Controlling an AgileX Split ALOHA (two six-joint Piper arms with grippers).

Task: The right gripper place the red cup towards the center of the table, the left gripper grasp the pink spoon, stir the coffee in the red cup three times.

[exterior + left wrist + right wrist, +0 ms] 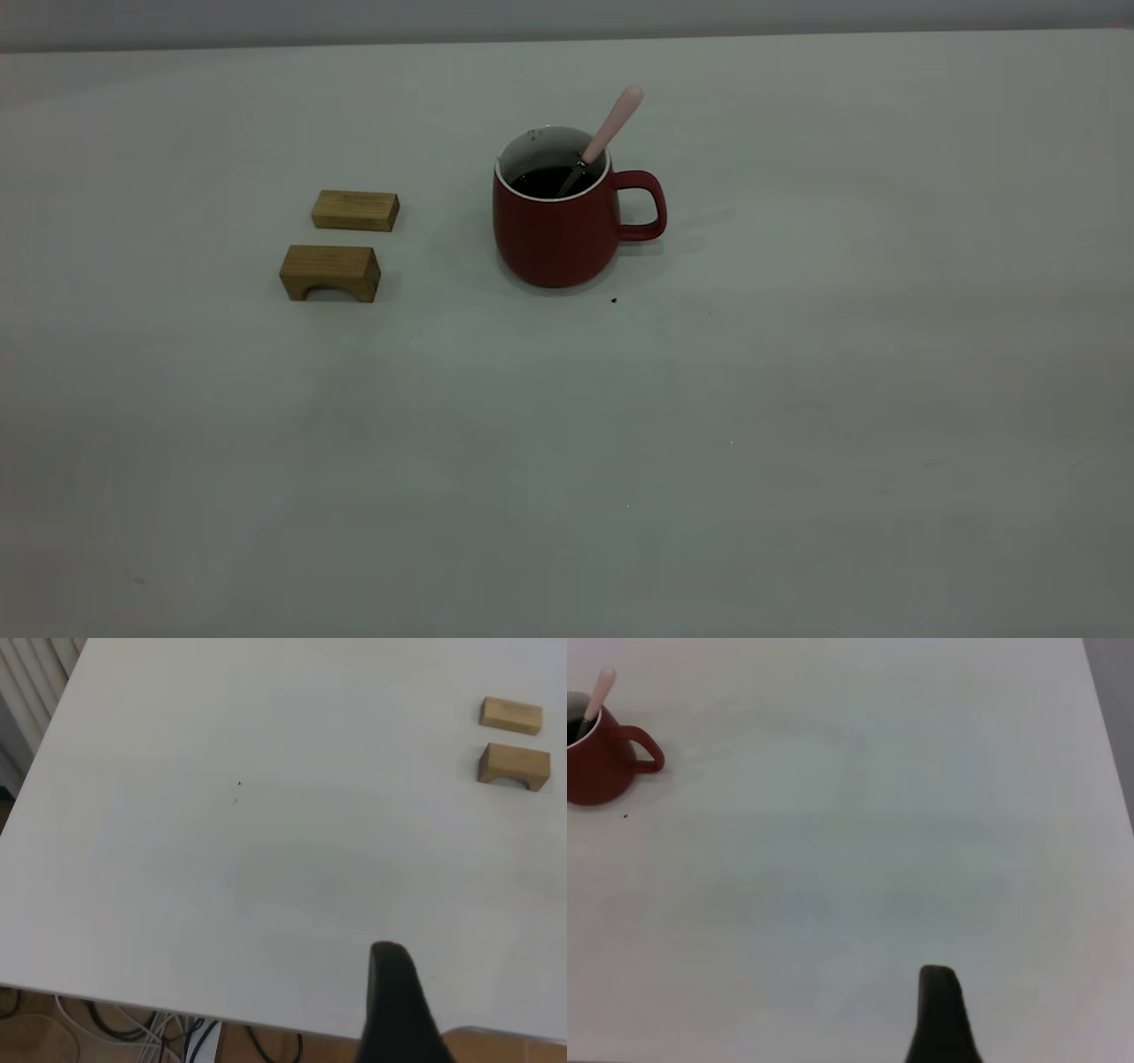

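Red cup (558, 232) upright near tabletop (797, 425) centre, pink spoon (611, 128) standing in the coffee (549, 182) — handle leaning up toward the cup's handle side; left tool (399, 1010) and right tool (939, 1014) both well apart from it — whether either is open or closed cannot be told

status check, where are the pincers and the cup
Both pincers back at table edges, holding nothing. Red cup upright mid-table, pink spoon leaning in the coffee, handle free. Two wooden blocks left of cup, apart from it.
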